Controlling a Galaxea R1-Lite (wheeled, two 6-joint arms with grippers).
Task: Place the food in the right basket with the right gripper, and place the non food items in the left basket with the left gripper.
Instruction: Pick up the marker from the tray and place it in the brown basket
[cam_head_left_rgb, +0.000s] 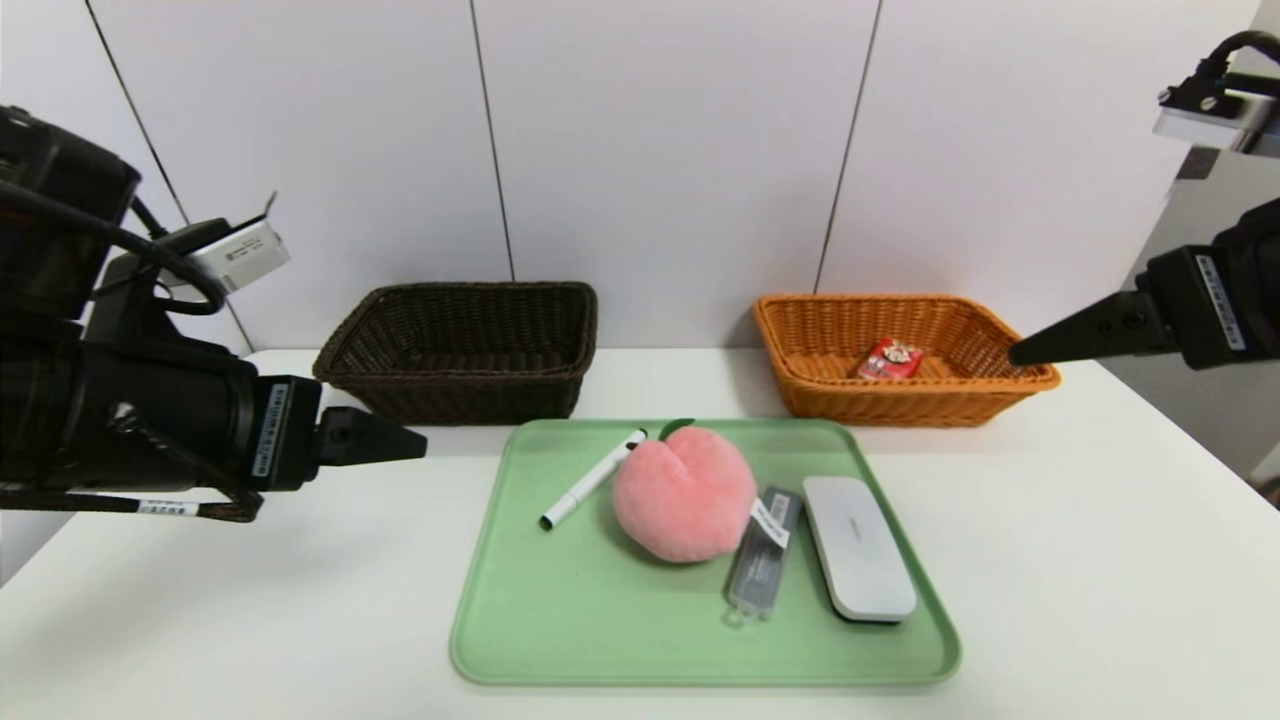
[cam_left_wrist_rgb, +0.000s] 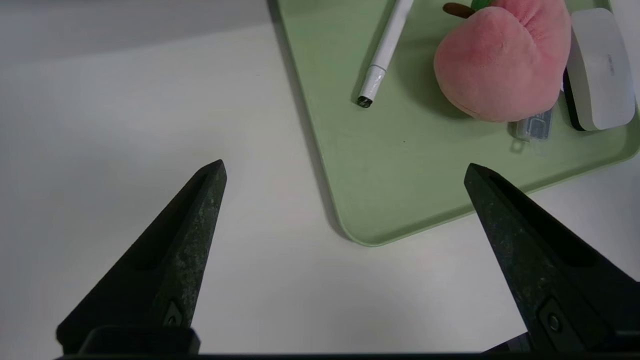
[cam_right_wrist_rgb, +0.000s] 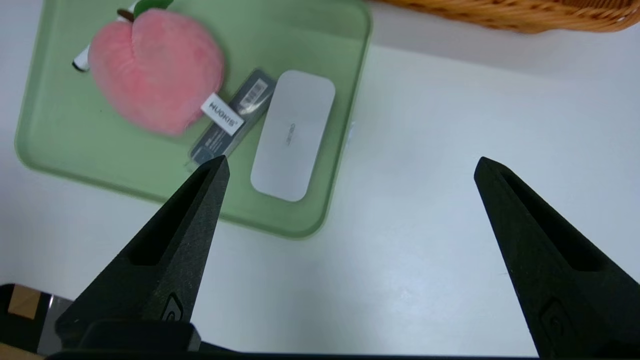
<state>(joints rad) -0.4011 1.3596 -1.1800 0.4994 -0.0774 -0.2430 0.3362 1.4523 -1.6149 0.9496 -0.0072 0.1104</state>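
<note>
- My left gripper (cam_left_wrist_rgb: 345, 167) hangs at the left edge of the head frame, jaws spread wide, holding nothing.
- My right gripper (cam_right_wrist_rgb: 352, 162) sits at the right edge, likewise wide and empty.
- The red carton (cam_head_left_rgb: 890, 359) lies in the orange basket (cam_head_left_rgb: 800, 340), upper right; the dark basket (cam_head_left_rgb: 350, 350), upper centre-left.
- On the green tray (cam_head_left_rgb: 560, 610), lower centre: marker (cam_head_left_rgb: 590, 480), peach (cam_head_left_rgb: 685, 492), grey case (cam_head_left_rgb: 764, 556), white case (cam_head_left_rgb: 858, 545).
</note>
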